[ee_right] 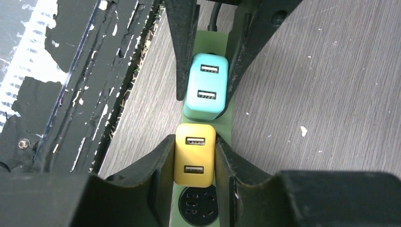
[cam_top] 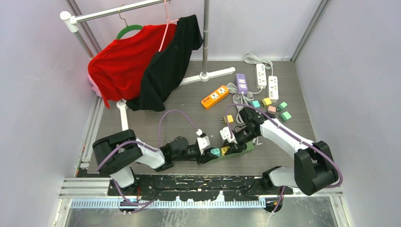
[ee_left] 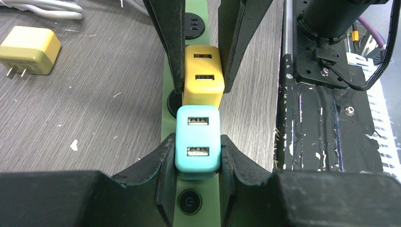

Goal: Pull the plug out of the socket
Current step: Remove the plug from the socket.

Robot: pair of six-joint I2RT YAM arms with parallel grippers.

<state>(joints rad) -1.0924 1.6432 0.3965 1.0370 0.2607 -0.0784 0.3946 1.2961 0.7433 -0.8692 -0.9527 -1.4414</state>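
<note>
The teal plastic two-port plug (ee_left: 197,135) was clamped by the left gripper (ee_left: 197,149), and the yellow plastic two-port plug (ee_right: 194,156) by the right gripper (ee_right: 195,146). Both were seated side by side in the green power strip (ee_left: 210,208) at the desk's (cam_top: 189,100) 6 o'clock edge.

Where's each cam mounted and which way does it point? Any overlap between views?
Top external: above and behind the bases, looking down on the table; left arm and right arm show whole.
Left wrist: on the left arm, looking along the left gripper at the teal plug it grips on the green power strip; right gripper opposite.
Right wrist: mirrored, on the right arm, its gripper around the yellow plug.
Shared: both wrist views show both plugs and the strip.
</note>
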